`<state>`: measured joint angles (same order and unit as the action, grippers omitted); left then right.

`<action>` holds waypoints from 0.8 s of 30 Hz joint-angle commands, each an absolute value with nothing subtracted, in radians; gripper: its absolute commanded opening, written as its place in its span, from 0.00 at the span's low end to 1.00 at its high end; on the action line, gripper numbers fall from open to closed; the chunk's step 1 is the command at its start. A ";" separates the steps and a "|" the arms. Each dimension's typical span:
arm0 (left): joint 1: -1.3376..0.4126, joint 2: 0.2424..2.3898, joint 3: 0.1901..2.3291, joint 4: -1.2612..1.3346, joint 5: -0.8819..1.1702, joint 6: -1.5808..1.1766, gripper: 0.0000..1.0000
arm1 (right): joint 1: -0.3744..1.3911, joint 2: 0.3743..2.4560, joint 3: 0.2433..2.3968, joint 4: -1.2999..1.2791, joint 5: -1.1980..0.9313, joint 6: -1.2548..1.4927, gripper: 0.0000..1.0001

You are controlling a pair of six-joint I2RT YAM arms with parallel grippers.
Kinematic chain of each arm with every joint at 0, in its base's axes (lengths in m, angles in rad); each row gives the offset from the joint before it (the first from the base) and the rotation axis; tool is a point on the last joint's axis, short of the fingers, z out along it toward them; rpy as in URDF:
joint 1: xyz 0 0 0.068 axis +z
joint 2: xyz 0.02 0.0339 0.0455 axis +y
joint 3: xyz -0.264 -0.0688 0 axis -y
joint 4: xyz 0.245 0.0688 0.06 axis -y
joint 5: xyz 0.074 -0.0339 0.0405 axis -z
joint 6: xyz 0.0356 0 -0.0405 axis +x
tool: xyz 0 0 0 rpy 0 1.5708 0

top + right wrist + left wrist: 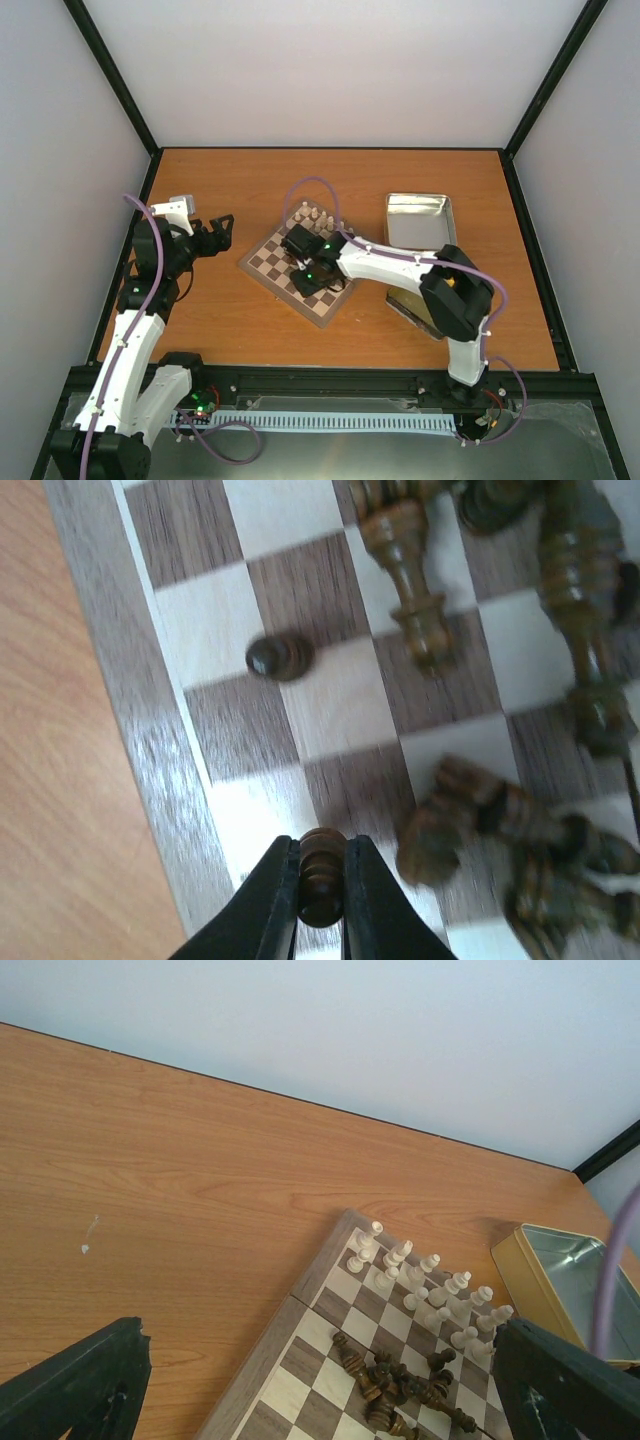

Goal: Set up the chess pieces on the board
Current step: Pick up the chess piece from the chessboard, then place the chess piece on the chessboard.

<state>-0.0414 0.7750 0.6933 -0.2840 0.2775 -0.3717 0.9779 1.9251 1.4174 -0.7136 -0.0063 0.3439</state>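
Held piece: a dark brown chessman seen from above, pinched between my right fingertips over a light square in the outermost row of the board, next to the rim.
Standing piece: one dark chessman upright on the board, near the same rim and apart from the rest.
Dark pieces: the others lie on their sides in a loose pile toward the middle of the board, several touching or crossing one another; the view is too blurred to tell which kinds they are.
Board: a small checked wooden square with a thin brown rim, lying turned at an angle near the middle of the table.
Light pieces: cream chessmen standing upright in two rows along the far edge of the board.
Right gripper: mine, reaching over the board, its fingers clamped on the held piece.
Left gripper: mine too, left of the board and well off it, jaws wide apart with nothing between them.
Tin: a rectangular metal tin to the right of the board, open side up.
Second tin: nearer me, mostly hidden under my right arm.
Table: an orange-brown wooden top.
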 commanded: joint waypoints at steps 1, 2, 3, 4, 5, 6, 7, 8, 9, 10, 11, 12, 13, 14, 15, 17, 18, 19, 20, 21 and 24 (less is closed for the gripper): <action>-0.046 0.768 0.696 -0.254 0.286 -0.347 0.95 | 0.988 1.810 1.321 -0.729 0.026 0.385 0.10; -0.046 0.769 0.696 -0.253 0.289 -0.346 0.95 | 0.989 1.794 1.296 -0.728 0.037 0.395 0.10; -0.047 0.770 0.695 -0.253 0.293 -0.345 0.95 | 0.988 1.778 1.270 -0.725 0.046 0.405 0.10; -0.047 0.770 0.696 -0.253 0.295 -0.344 0.95 | 0.989 1.765 1.248 -0.720 0.055 0.412 0.10; -0.047 0.770 0.695 -0.252 0.298 -0.344 0.95 | 0.989 1.755 1.227 -0.711 0.057 0.418 0.10; -0.046 0.770 0.695 -0.252 0.302 -0.343 0.95 | 0.988 1.749 1.212 -0.705 0.054 0.424 0.10; -0.047 0.772 0.696 -0.252 0.304 -0.342 0.95 | 0.988 1.746 1.198 -0.698 0.051 0.431 0.10; -0.047 0.773 0.695 -0.252 0.306 -0.342 0.95 | 0.988 1.744 1.187 -0.694 0.050 0.438 0.10; -0.047 0.774 0.696 -0.252 0.307 -0.342 0.95 | 0.988 1.744 1.177 -0.686 0.052 0.444 0.10; -0.047 0.776 0.695 -0.254 0.308 -0.342 0.95 | 0.988 1.742 1.169 -0.677 0.056 0.451 0.10; -0.046 0.776 0.695 -0.253 0.309 -0.341 0.95 | 0.988 1.741 1.163 -0.672 0.060 0.454 0.10; -0.047 0.776 0.695 -0.254 0.308 -0.341 0.95 | 0.987 1.742 1.159 -0.669 0.067 0.458 0.10; -0.046 0.777 0.694 -0.253 0.308 -0.342 0.95 | 0.988 1.746 1.158 -0.669 0.076 0.460 0.10; -0.046 0.778 0.695 -0.254 0.310 -0.340 0.95 | 0.989 1.748 1.158 -0.667 0.083 0.461 0.11; -0.046 0.778 0.696 -0.254 0.315 -0.333 0.98 | 0.989 1.749 1.157 -0.663 0.092 0.462 0.11; -0.047 0.771 0.696 -0.259 0.306 -0.323 1.00 | 0.988 1.751 1.154 -0.654 0.101 0.463 0.12; -0.046 0.768 0.693 -0.260 0.292 -0.323 1.00 | 0.988 1.752 1.156 -0.653 0.101 0.462 0.13; -0.047 0.767 0.693 -0.264 0.279 -0.324 1.00 | 0.989 1.753 1.158 -0.654 0.102 0.463 0.14; -0.047 0.766 0.694 -0.270 0.268 -0.324 1.00 | 0.989 1.750 1.161 -0.658 0.099 0.465 0.14; -0.047 0.766 0.696 -0.273 0.262 -0.323 1.00 | 0.988 1.746 1.161 -0.659 0.098 0.467 0.15; -0.046 0.770 0.693 -0.270 0.266 -0.326 1.00 | 0.988 1.719 1.158 -0.663 0.088 0.469 0.22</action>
